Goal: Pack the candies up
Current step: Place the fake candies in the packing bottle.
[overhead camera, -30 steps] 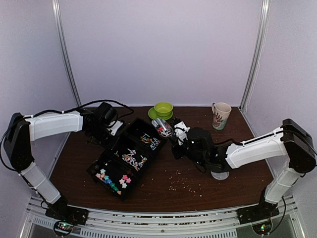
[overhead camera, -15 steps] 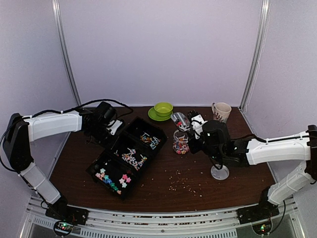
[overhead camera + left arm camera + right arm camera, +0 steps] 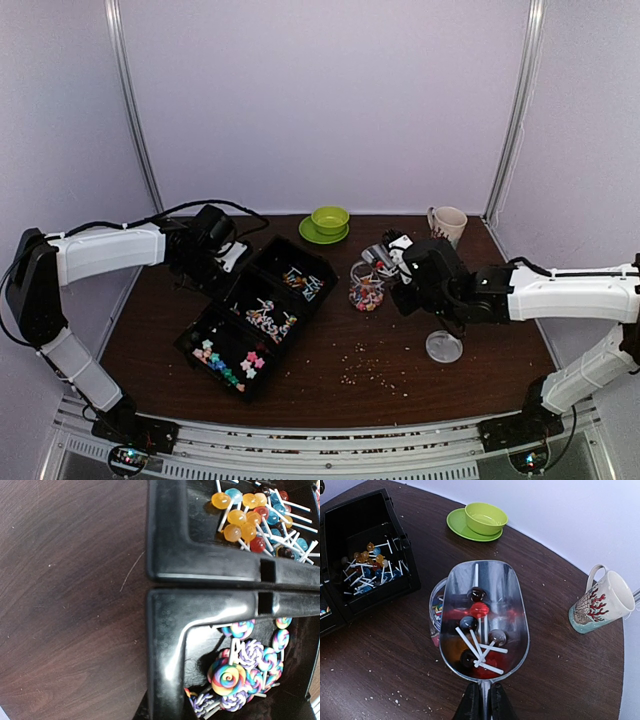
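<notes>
The black tray (image 3: 205, 325) has three compartments. Pastel candies (image 3: 228, 362) lie in the near one, swirl lollipops (image 3: 235, 675) in the middle one and ball lollipops (image 3: 245, 515) in the far one. My left gripper (image 3: 222, 258) is at the tray's far left wall, and its jaws stand either side of the rim (image 3: 165, 645). My right gripper (image 3: 482, 704) is shut on the handle of a metal scoop (image 3: 482, 587). The scoop holds several ball lollipops (image 3: 479, 610) just above a clear jar (image 3: 366, 292) of mixed sweets. The jar (image 3: 436, 614) shows under the scoop's left edge.
The jar's lid (image 3: 444, 346) lies right of the jar. A green bowl on a green plate (image 3: 329, 220) and a patterned mug (image 3: 447, 231) stand at the back. Pale crumbs (image 3: 372, 375) are scattered near the front.
My right arm has carried the scoop from beside the tray's far compartment to the right, to above the jar. The left arm has not moved.
</notes>
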Controlling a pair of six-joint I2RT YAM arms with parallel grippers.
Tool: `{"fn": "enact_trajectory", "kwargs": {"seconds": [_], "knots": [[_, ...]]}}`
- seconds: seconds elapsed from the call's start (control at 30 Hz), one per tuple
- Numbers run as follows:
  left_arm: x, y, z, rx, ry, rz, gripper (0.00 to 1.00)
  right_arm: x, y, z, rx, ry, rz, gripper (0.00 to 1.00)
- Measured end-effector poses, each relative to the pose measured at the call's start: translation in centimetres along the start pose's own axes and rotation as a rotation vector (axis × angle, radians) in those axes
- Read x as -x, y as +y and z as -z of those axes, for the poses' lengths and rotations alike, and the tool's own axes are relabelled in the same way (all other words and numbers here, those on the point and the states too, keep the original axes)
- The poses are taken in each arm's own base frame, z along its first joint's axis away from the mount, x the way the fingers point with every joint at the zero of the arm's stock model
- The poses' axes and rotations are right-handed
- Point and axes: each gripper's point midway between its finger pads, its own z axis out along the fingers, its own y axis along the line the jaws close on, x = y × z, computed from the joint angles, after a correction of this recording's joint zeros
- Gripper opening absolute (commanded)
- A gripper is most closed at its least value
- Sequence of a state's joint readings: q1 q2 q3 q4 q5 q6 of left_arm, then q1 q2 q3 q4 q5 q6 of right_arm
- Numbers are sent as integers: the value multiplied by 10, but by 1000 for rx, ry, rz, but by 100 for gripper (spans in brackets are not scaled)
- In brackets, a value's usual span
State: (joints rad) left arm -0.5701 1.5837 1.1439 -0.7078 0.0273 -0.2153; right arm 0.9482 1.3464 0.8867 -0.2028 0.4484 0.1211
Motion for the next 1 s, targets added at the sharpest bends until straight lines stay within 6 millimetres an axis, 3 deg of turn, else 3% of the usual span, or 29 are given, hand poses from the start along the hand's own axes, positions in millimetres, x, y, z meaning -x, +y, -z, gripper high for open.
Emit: {"fn": "enact_trajectory", "kwargs": {"seconds": [0.3,0.67,1.0], "knots": [[0,0,0,0,0,0,0,9,-7,11,-16,73,40,0],[0,0,0,0,0,0,0,-28,-6,3,-31,235,139,0],[0,0,0,0,0,0,0,-17,-5,7,-24,267,161,0]]}}
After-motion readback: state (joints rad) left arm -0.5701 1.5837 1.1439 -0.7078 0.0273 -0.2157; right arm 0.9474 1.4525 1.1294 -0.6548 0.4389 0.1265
